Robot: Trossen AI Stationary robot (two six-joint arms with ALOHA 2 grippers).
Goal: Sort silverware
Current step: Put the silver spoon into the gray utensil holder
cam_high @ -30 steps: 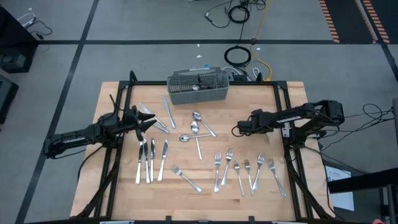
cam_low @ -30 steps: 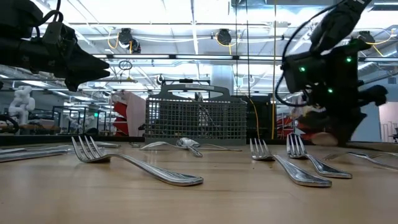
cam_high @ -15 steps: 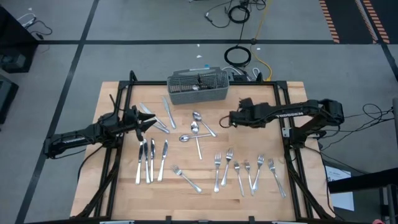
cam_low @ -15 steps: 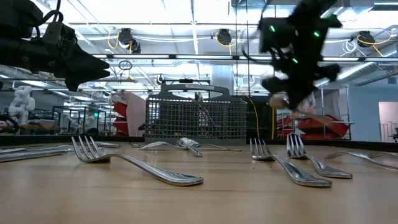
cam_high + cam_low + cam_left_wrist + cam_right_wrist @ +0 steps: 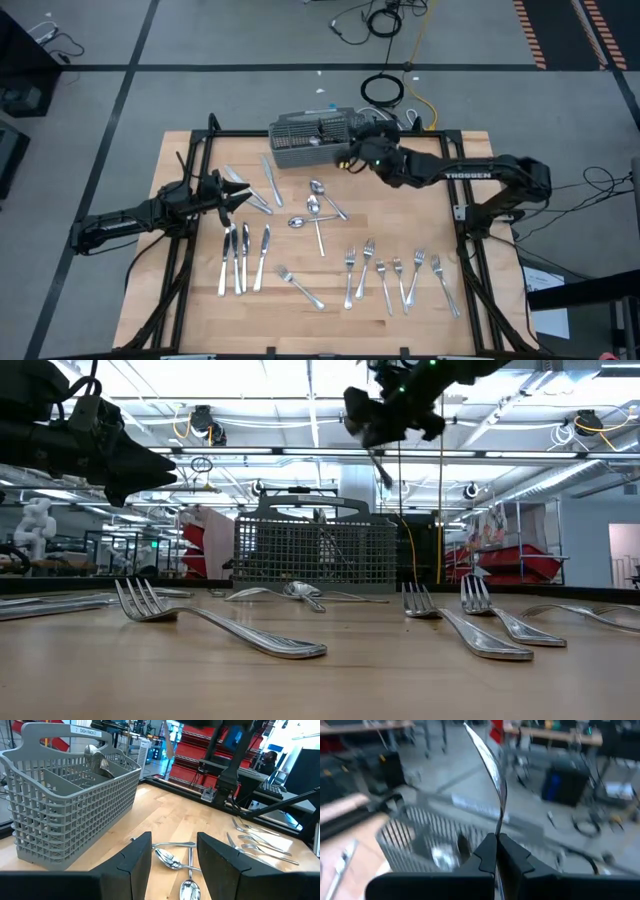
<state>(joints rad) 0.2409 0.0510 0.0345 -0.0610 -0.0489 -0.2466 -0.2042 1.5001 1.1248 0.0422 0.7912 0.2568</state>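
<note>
High view: grey mesh basket (image 5: 318, 140) at the table's far edge. Right gripper (image 5: 352, 155) above the basket's right end. Left gripper (image 5: 235, 197) hovers at the table's left, near loose knives (image 5: 243, 258). Spoons (image 5: 316, 207) at the centre, forks (image 5: 398, 277) near the front right.

Low view: right gripper (image 5: 385, 428) high above the basket (image 5: 315, 550), a slim piece of silverware (image 5: 382, 468) hanging from it. Forks (image 5: 215, 624) lie on the wood in front.

Left wrist view: left fingers (image 5: 134, 865) spread apart, nothing between them; basket (image 5: 65, 810) and spoons (image 5: 170, 859) ahead.

Right wrist view: right fingers (image 5: 485, 855) pressed together, pinching the slim piece (image 5: 492, 775), which stands upright over the basket (image 5: 430, 840).
</note>
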